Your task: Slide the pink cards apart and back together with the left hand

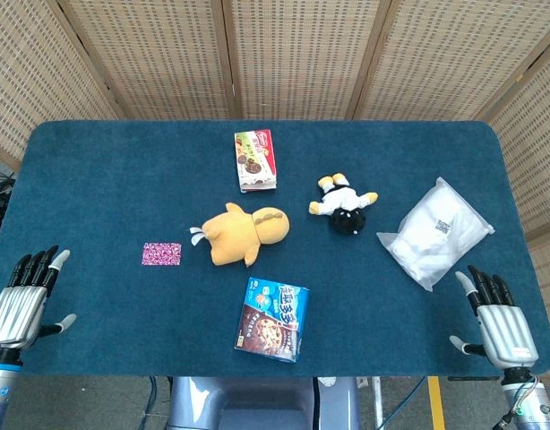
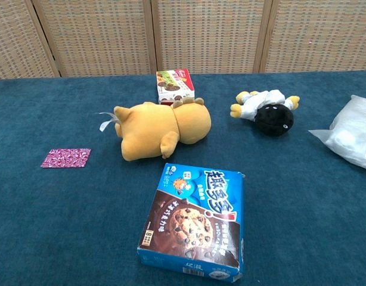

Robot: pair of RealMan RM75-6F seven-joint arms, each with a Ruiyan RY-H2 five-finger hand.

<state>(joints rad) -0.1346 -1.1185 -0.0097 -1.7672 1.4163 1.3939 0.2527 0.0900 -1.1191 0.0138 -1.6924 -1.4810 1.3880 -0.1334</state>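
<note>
My left hand (image 1: 22, 303) is held above the near left edge of the desk (image 1: 123, 170), back up, fingers extended and apart, thumb out to the side, holding nothing. My right hand (image 1: 495, 320) is held above the near right edge in the mirrored pose, fingers spread, empty. Neither hand appears in the chest view.

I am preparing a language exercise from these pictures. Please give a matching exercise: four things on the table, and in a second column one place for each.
1. pink cards
2. cookie box
3. white bag
4. yellow plush

a. middle of the table
b. near the right hand
c. near the left hand
d. front edge, blue

Pairs: 1-c, 2-d, 3-b, 4-a
</note>
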